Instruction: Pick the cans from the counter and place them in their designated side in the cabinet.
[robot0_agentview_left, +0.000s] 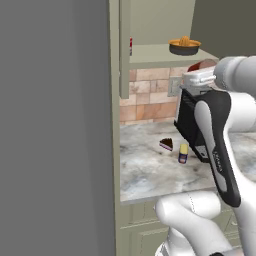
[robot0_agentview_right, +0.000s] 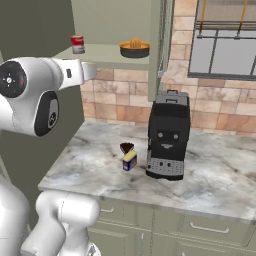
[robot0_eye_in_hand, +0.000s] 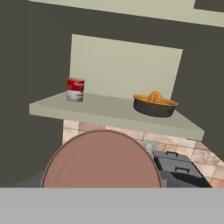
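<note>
Hand view: my fingers hold a red can (robot0_eye_in_hand: 103, 159), its round top facing the camera, lifted so it can join the can (robot0_eye_in_hand: 75, 89) already shelved left of the juicer (robot0_eye_in_hand: 155, 103). A blue can (robot0_agentview_right: 129, 160) waits on the counter (robot0_agentview_right: 220, 175).

Red/white can (robot0_eye_in_hand: 75, 89), blue can w/ yellow top (robot0_agentview_right: 129, 161), grey-veined marble counter (robot0_agentview_right: 215, 180).

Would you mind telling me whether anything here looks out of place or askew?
Nothing is spilled or broken. The cake slice lies bare on the counter, close beside the blue can, which seems to lean slightly; too small to be sure.
</note>
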